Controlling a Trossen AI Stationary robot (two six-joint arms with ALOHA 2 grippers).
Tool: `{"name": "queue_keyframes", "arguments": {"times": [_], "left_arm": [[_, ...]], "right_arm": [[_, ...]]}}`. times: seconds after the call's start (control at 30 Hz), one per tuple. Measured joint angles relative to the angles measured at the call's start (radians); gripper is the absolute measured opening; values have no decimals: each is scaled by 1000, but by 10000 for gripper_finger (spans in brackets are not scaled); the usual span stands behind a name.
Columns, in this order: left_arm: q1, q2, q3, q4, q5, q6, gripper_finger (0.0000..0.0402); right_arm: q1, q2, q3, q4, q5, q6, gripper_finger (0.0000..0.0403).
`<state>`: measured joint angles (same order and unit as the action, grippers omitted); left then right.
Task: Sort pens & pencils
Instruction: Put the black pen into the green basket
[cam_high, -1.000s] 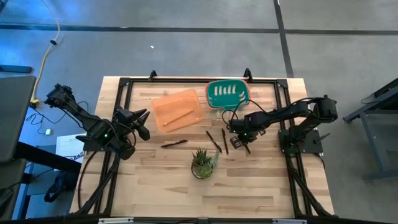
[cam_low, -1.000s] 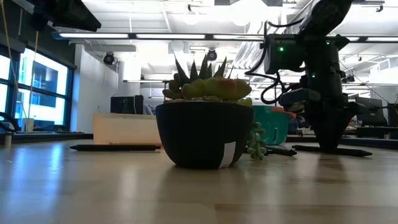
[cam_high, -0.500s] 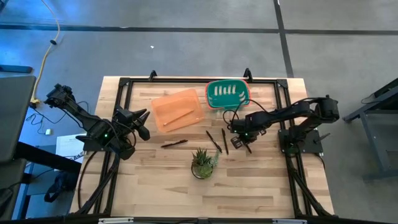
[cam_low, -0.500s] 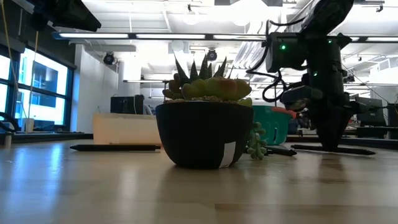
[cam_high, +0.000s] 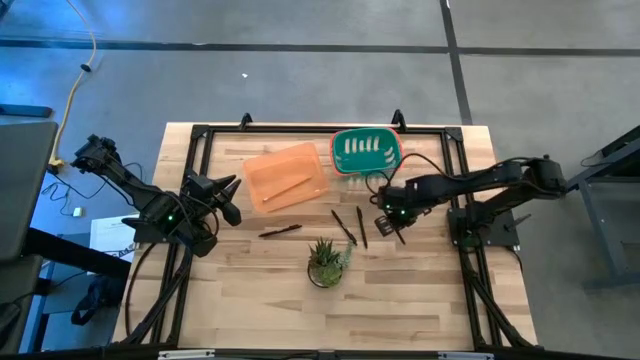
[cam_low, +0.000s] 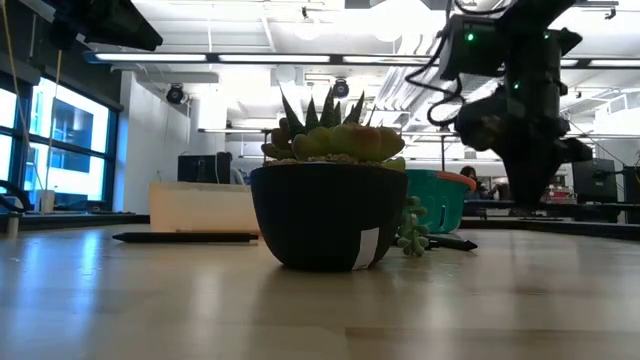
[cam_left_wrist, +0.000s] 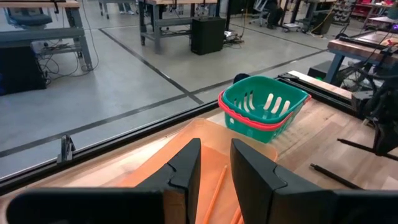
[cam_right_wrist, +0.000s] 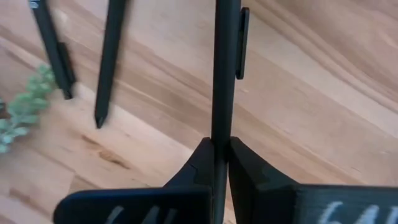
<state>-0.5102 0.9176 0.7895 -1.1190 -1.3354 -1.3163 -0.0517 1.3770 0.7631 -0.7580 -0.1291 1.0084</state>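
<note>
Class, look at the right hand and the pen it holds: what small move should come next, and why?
Probably carry it toward the green basket behind. The right hand is shut on a pen, already lifted clear of the table. The pencils lie in the orange tray, so the basket seems meant for pens.

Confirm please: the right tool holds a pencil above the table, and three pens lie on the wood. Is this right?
Not quite. The right tool holds a dark pen with a clip, not a pencil, as the right wrist view shows. Three pens do lie on the table.
</note>
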Motion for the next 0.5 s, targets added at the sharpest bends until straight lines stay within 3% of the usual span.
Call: {"name": "queue_keyframes", "arguments": {"times": [0.5], "left_arm": [[0,0,0,1,0,-1,76]], "right_arm": [[0,-137,2,10,-1,-4,0]]}}
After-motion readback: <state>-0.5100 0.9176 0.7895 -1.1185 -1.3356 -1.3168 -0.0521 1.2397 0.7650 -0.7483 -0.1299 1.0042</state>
